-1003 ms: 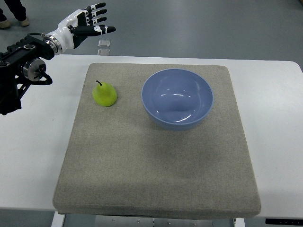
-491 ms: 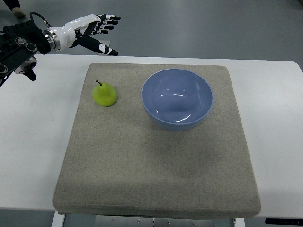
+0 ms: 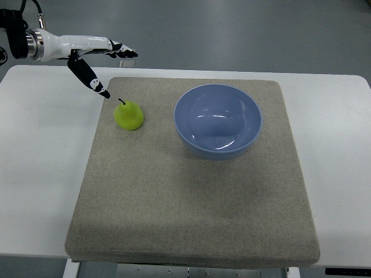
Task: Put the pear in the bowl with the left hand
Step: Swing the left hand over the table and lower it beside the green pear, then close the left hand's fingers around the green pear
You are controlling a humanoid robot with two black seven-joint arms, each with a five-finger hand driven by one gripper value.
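1. the left hand (image 3: 93, 52) is reaching in from the left edge, hanging above the far-left corner of the grey mat (image 3: 191, 174), with its white forearm stretching back toward the picture's edge.
2. its fingers (image 3: 123, 51) are lying spread and straight, pointing off to the right, while the thumb (image 3: 90, 78) is angling down and away from them; the hand is gaping wide and holding nothing.
3. the pear (image 3: 128, 116) is sitting just below and to the right of the thumb tip, near it but not touching, as far as i can make out.
4. the pear is resting on the mat, yellow-green, with its dark stem poking up toward the thumb.
5. the blue bowl (image 3: 218, 120) is standing further right of the hand, beyond the pear and clear of it, also on the mat.
6. the bowl is showing a bare, glossy inside with a few light streaks.
7. the mat is lying on a white table (image 3: 40, 174), which is spreading out beneath and to the near side of the hand.
8. a small pale square thing (image 3: 128, 52) is lying on the grey floor just past the fingertips; i cannot tell what it is.
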